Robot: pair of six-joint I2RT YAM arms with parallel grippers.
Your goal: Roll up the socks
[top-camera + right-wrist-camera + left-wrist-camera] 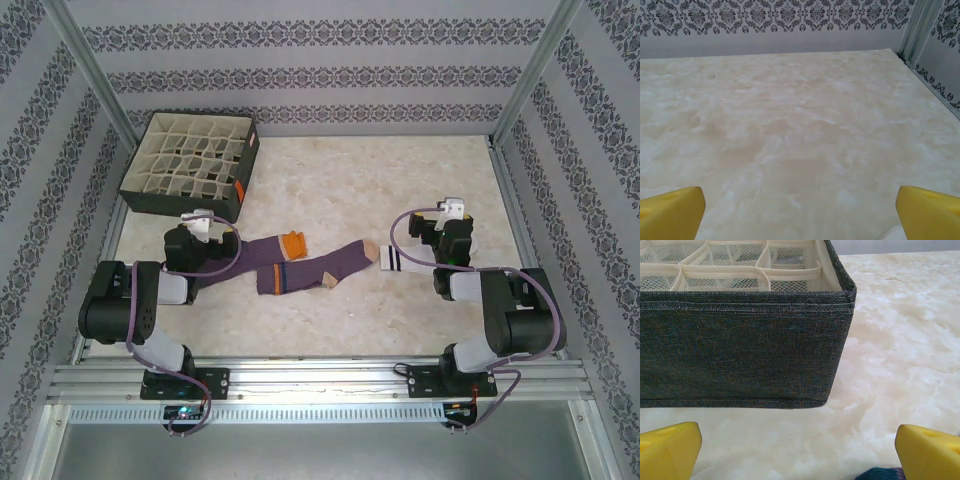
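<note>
Two soft knit purple socks [300,265] with orange and tan toes lie flat mid-table, overlapping. A white sock [393,258] with black cuff stripes lies beside the right arm. The left gripper [799,450] and right gripper [800,210] gape wide, holding nothing. A coarse-woven dark box [740,350] with beige mesh dividers faces the left gripper, and the fabric edge below is probably sock. The table [790,125] is marbled cream.

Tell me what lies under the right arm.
A white sock: its black-striped cuff pokes out from beneath the right arm. The arm covers the middle, and its toe end shows on the other side.
</note>
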